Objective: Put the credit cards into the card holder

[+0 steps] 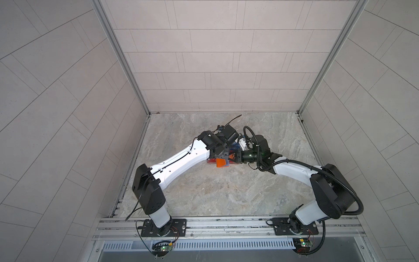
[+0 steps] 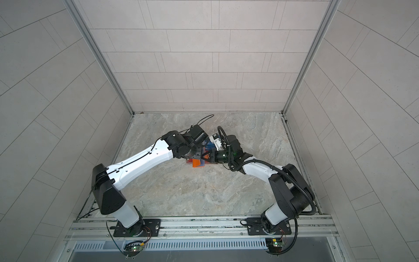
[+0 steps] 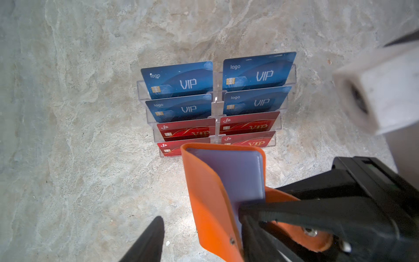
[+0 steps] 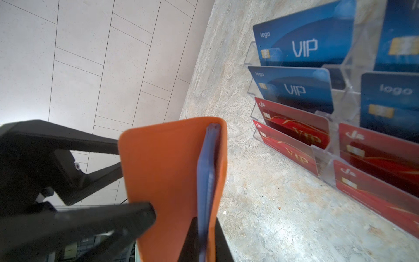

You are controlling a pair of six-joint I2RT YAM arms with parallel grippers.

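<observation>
- The marbled surface (image 1: 226,195) is carrying everything. Your left arm (image 1: 181,160) and right arm (image 1: 292,169) are bending in over its middle, wrists nearly meeting.
- A clear tiered rack (image 3: 216,101) is standing on the surface just beyond both claws, in two columns.
- Your right claw (image 4: 174,217) is clamping the card holder (image 3: 204,192), with one finger pressing on the outside of an orange cover.
- Your left claw (image 3: 201,224) is standing open beside it. One finger (image 3: 149,238) is hanging clear of the holder, and the near orange cover is lying between the jaws.
- The card holder is hanging open above the surface, just in front of the rack's lowest tier, with its pale violet sleeves (image 3: 238,172) showing.
- The credit cards (image 3: 258,72) are sitting in the rack, four blue on the upper tiers and four red on the lower.
</observation>
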